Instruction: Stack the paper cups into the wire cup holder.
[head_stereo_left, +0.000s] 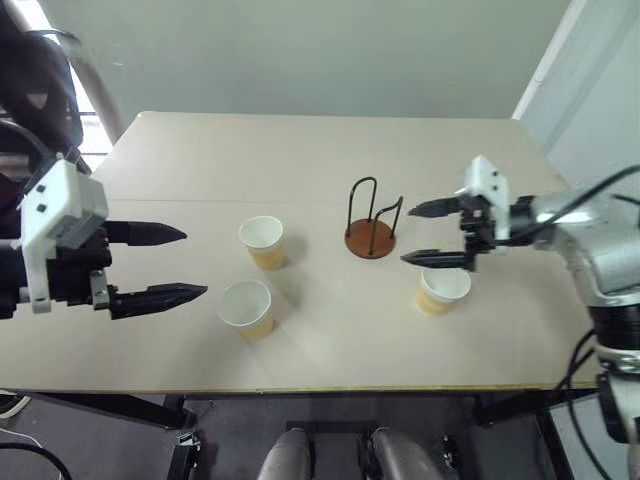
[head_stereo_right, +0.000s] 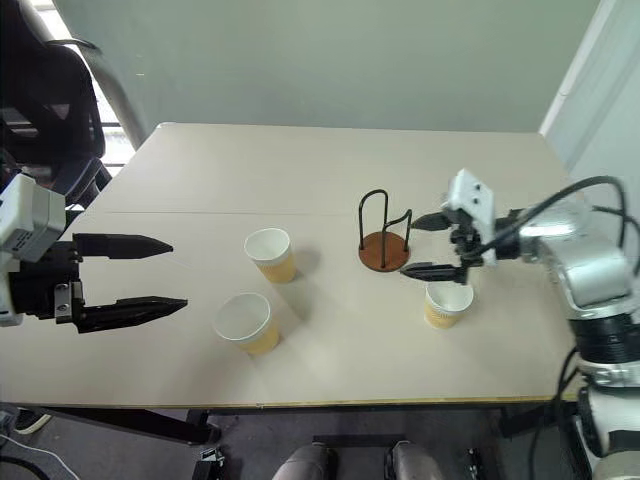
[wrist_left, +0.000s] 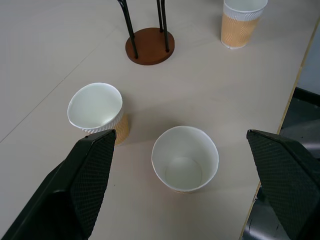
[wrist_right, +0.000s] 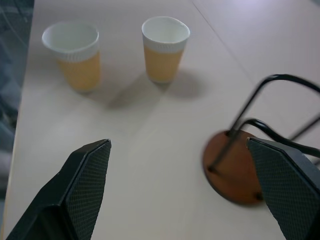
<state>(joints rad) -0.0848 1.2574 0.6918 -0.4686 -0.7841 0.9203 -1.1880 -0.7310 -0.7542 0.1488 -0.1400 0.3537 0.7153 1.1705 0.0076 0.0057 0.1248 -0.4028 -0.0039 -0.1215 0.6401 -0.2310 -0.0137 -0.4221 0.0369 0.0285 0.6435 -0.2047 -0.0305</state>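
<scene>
While three paper cups (head_stereo_left: 262, 241) (head_stereo_left: 246, 308) (head_stereo_left: 442, 290) are standing upright mid-frame around the empty wire cup holder (head_stereo_left: 371, 222), left gripper (head_stereo_left: 166, 263) and right gripper (head_stereo_left: 437, 233) are hovering spread wide, holding nothing.

no readable text, labels (or numbers) anywhere

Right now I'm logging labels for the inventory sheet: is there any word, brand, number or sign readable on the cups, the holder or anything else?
None can be read.
The three paper cups: tan-yellow textured sides, white rims, no print.
The wire cup holder: plain reddish-brown base, bare black wire.
The table: unmarked.
</scene>
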